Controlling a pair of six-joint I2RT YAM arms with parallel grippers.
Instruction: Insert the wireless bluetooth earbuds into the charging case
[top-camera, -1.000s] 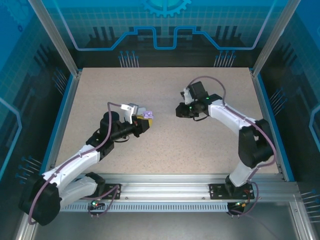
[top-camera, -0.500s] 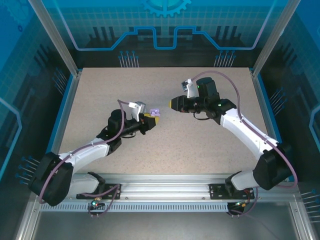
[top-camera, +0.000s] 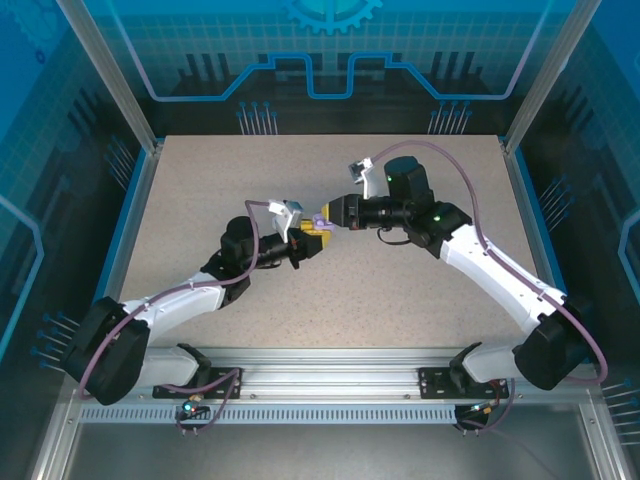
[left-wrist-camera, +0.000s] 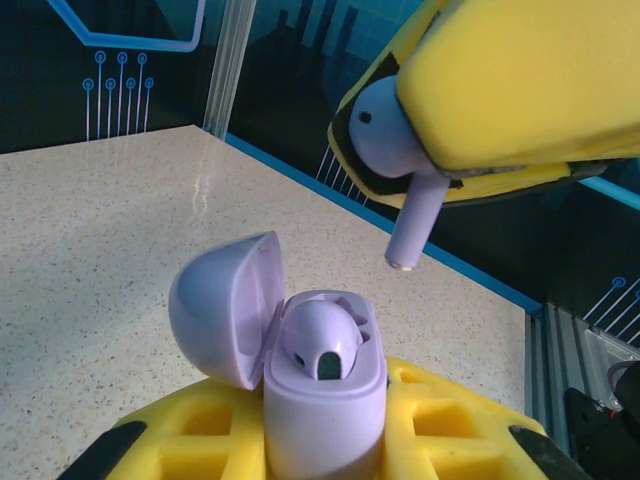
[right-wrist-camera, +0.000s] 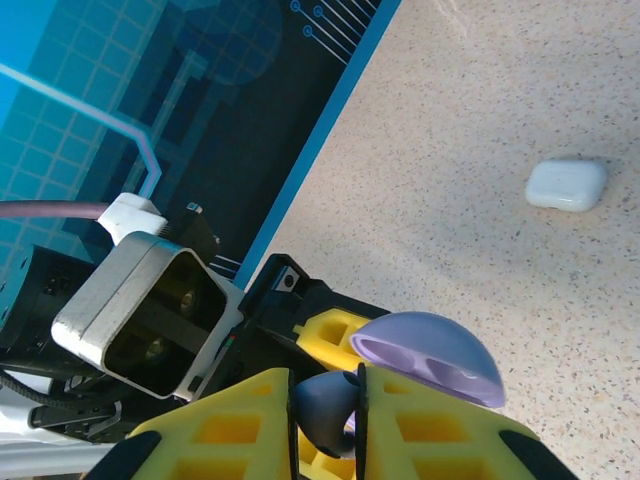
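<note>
Above the middle of the speckled table (top-camera: 200, 200), meeting almost tip to tip with the left gripper (top-camera: 311, 240) and the right gripper (top-camera: 328, 216). With the left gripper's yellow pads (left-wrist-camera: 440, 430) pressed partly in, clamping the lavender charging case (left-wrist-camera: 325, 400) by its lower body, upright, with its lid (left-wrist-camera: 225, 305) hinged open to the left in the left wrist view. Inside one well of that case, seating one lavender earbud (left-wrist-camera: 320, 340). With the right gripper, jaws drawn almost together, pinching a second lavender earbud (left-wrist-camera: 385, 125) by its rounded head between yellow fingers (left-wrist-camera: 520, 90). Holding its stem slanted downward, tip just above and to the right of the open case, not touching it. Farther off on the table, seen from the right wrist, lying flat: a small white rounded case (right-wrist-camera: 566, 185), well apart from both grippers.
</note>
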